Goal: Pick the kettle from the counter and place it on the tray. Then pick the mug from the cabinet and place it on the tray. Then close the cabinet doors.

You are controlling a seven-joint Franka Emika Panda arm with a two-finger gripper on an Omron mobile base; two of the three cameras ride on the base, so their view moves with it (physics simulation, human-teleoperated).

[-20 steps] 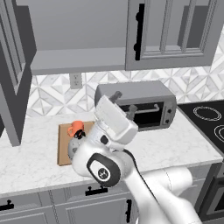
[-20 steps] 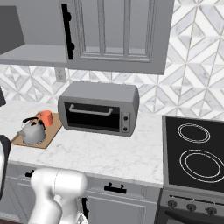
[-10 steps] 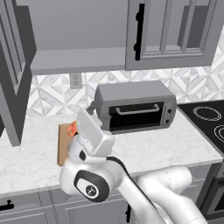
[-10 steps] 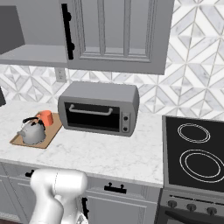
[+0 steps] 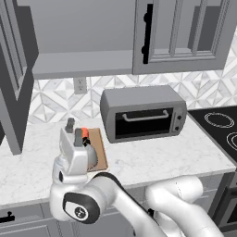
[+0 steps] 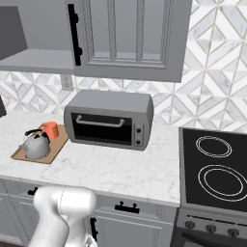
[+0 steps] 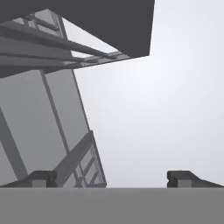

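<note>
The silver-grey kettle and the orange mug both stand on the wooden tray at the left of the marble counter. In the left base view my gripper points upward in front of the tray, hiding part of the kettle; a bit of the mug shows beside it. Its fingertips stand wide apart, open, with nothing between them. The upper cabinet is open, its shelf bare. One cabinet door hangs open on the left, and I see a door from below.
A grey toaster oven sits on the counter just right of the tray. A black stovetop lies at the far right. The neighbouring cabinet door with its black bar handle is shut.
My hand has swung left and lower, from in front of the toaster oven to in front of the tray. Kettle, mug and doors have not moved.
</note>
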